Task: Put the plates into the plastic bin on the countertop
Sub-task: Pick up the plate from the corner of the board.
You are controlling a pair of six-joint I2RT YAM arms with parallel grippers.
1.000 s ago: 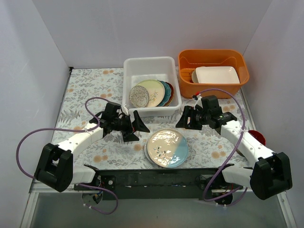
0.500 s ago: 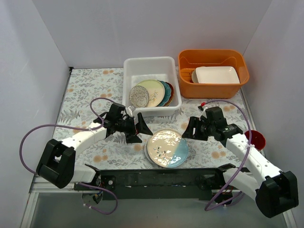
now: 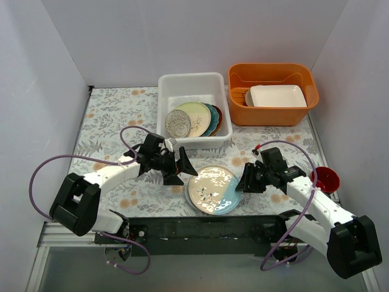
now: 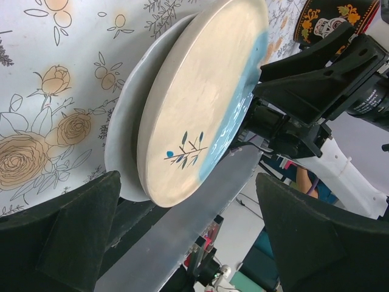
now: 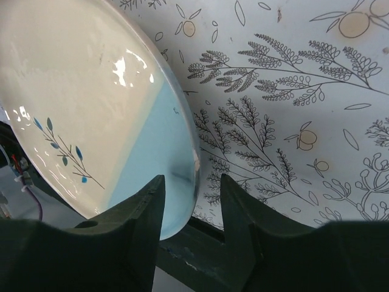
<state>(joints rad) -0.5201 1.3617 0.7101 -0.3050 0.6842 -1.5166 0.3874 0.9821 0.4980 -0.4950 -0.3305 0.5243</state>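
Note:
A cream and light blue plate point(image 3: 213, 187) lies on a pale grey plate point(image 4: 124, 146) on the countertop point(image 3: 115, 115) near the front edge. My right gripper point(image 3: 244, 180) is open and low at this plate's right side. Its jaws straddle the blue rim point(image 5: 182, 152) with a gap on both sides point(image 5: 191, 179). My left gripper point(image 3: 180, 170) stands wide open just left of the stack, with the plate's edge point(image 4: 200, 103) facing its jaws point(image 4: 188, 179). The white plastic bin point(image 3: 188, 78) behind holds several plates point(image 3: 194, 118) leaning on edge.
An orange tub point(image 3: 273, 68) with a white rectangular dish point(image 3: 276, 95) stands at the back right. A small red cup point(image 3: 324, 179) sits right of my right arm. The black front rail point(image 3: 194, 228) runs just below the stacked plates.
My right gripper has come down and forward to the plate's right rim, and its jaws have narrowed around it. My left gripper has shifted right, closer to the stack.

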